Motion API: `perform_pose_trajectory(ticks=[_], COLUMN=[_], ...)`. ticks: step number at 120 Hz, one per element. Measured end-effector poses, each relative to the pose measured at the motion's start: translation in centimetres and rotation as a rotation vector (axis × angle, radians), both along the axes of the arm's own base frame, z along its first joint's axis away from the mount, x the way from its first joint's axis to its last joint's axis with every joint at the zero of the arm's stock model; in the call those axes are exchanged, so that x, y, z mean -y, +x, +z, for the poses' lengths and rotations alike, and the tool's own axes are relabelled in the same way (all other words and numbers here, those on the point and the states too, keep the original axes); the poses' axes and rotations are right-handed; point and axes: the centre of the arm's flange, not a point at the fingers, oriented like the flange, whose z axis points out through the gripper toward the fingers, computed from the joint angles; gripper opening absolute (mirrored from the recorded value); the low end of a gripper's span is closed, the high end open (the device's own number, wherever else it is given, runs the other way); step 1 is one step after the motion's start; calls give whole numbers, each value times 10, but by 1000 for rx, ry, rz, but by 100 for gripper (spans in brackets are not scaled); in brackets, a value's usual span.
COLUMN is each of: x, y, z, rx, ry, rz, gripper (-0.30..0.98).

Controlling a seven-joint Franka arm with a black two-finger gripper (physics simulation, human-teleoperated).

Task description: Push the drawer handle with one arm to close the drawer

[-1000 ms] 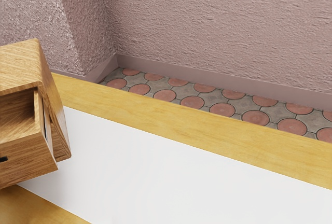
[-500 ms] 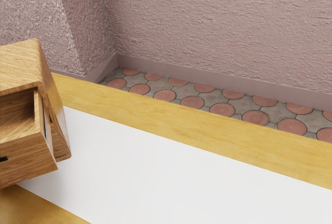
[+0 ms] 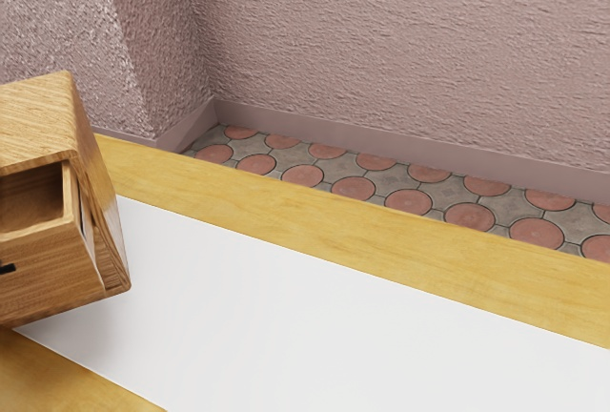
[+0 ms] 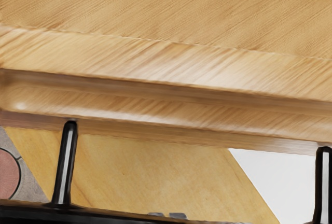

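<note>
Rough pinkish walls (image 3: 400, 40) meet a floor (image 3: 410, 200) of round reddish tiles set in grey, and nearer runs a yellow wooden counter (image 3: 381, 240) with a broad white strip (image 3: 334, 336) along it. At the exterior view's left edge stands a wooden cabinet (image 3: 38, 116), its drawer (image 3: 48, 286) partly open, the hollow behind the front exposed. The wrist view looks closely at the black drawer handle (image 4: 65, 167), two posts joined by a bar. Whether the claw is spread or pressed together, I cannot tell.
</note>
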Motion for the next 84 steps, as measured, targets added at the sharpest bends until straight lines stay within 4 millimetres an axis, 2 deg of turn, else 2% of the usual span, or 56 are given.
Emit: perform_pose_trajectory(ticks=[54, 84], x=[-48, -64], y=[27, 43], z=[-10, 4], rx=[26, 55], ry=[45, 91], rz=[25, 24], gripper=[-10, -10])
